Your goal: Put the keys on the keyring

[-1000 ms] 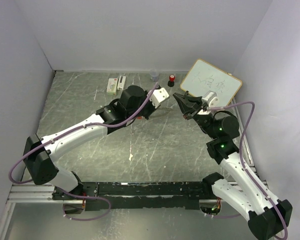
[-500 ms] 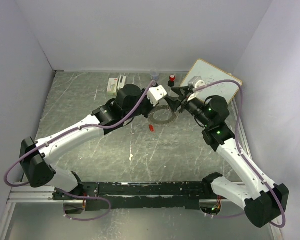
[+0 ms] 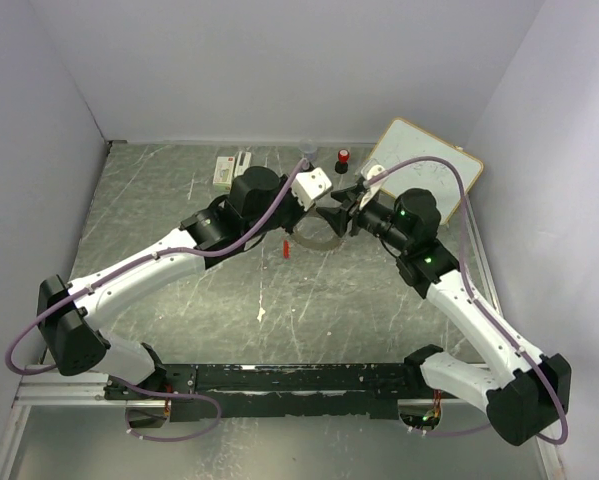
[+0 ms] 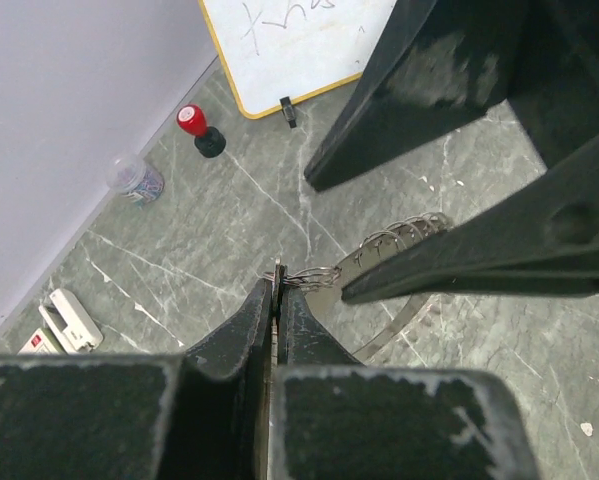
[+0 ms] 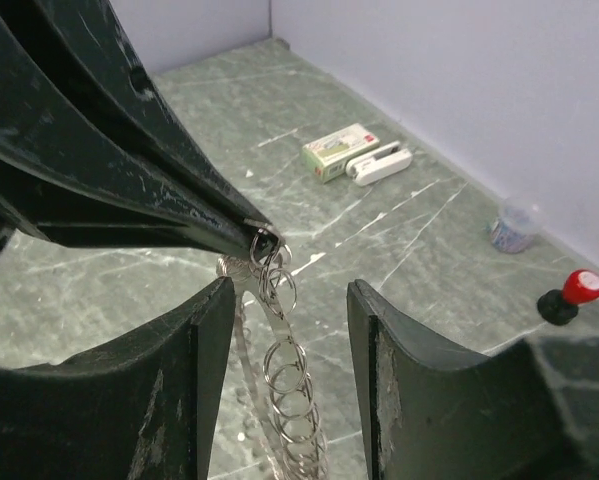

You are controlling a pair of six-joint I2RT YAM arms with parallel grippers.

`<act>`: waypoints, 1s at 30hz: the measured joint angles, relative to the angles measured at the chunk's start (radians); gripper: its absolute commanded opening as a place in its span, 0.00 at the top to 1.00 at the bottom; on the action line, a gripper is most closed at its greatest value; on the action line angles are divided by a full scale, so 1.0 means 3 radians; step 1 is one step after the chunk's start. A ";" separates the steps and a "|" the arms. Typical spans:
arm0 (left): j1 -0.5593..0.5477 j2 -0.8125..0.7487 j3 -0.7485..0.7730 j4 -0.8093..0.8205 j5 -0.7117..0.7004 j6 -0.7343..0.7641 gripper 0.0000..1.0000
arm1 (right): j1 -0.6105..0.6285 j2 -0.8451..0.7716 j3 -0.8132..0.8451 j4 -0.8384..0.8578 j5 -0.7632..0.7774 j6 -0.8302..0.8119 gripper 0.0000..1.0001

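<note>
The keyring (image 5: 291, 385), a thin metal band strung with small wire loops, hangs between the two grippers above the table. My left gripper (image 4: 278, 275) is shut on one small loop at the band's end. That pinch also shows in the right wrist view, at the left gripper's tips (image 5: 260, 234). My right gripper (image 5: 289, 288) is open, its fingers either side of the keyring without touching it. In the top view both grippers meet over the keyring (image 3: 313, 239). A red-headed key (image 3: 284, 247) hangs in the air just left of it.
A whiteboard (image 3: 424, 170) leans at the back right. A red-topped black cylinder (image 3: 342, 157), a small clear cup (image 3: 307, 150), a white stapler (image 3: 243, 163) and a small box (image 3: 223, 171) line the back wall.
My right gripper has opened and swung left to straddle the keyring at the left gripper's tips. The red-headed key has shifted left with the keyring.
</note>
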 measured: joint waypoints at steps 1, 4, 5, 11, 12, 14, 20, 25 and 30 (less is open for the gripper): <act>0.0000 0.0001 0.0011 -0.0009 0.0000 0.0001 0.93 | 0.0019 0.0032 0.0003 -0.0018 0.0001 -0.0013 0.52; 0.0000 0.0005 0.0057 -0.0033 0.0004 0.0011 0.93 | 0.0083 0.0135 0.0020 -0.0090 0.0018 -0.0056 0.53; 0.0000 0.0005 0.0075 -0.0048 0.0008 0.0015 0.93 | 0.0100 0.0160 0.0020 -0.0117 0.0027 -0.0066 0.53; 0.0000 0.0010 0.0108 -0.0089 0.0031 0.0022 0.93 | 0.0145 0.0234 0.0041 -0.0149 0.0102 -0.0102 0.56; 0.0000 0.0011 0.0108 -0.0099 0.0038 0.0023 0.93 | 0.0165 0.0245 0.0050 -0.0149 0.0109 -0.0109 0.56; 0.0000 0.0017 0.0108 -0.0112 0.0039 0.0023 0.93 | 0.0203 0.0257 0.0064 -0.0149 0.0121 -0.0117 0.56; 0.0000 0.0032 0.0109 -0.0145 0.0051 0.0038 0.93 | 0.0237 0.0312 0.0164 -0.0151 0.0150 -0.0149 1.00; 0.0008 0.0032 0.0139 -0.0167 0.0029 0.0052 0.93 | 0.0272 0.0346 0.0198 -0.0169 0.0201 -0.0160 1.00; 0.0006 0.0032 0.0148 -0.0163 -0.0029 0.0065 0.93 | 0.0296 0.0304 0.0195 -0.0159 0.0342 -0.0169 1.00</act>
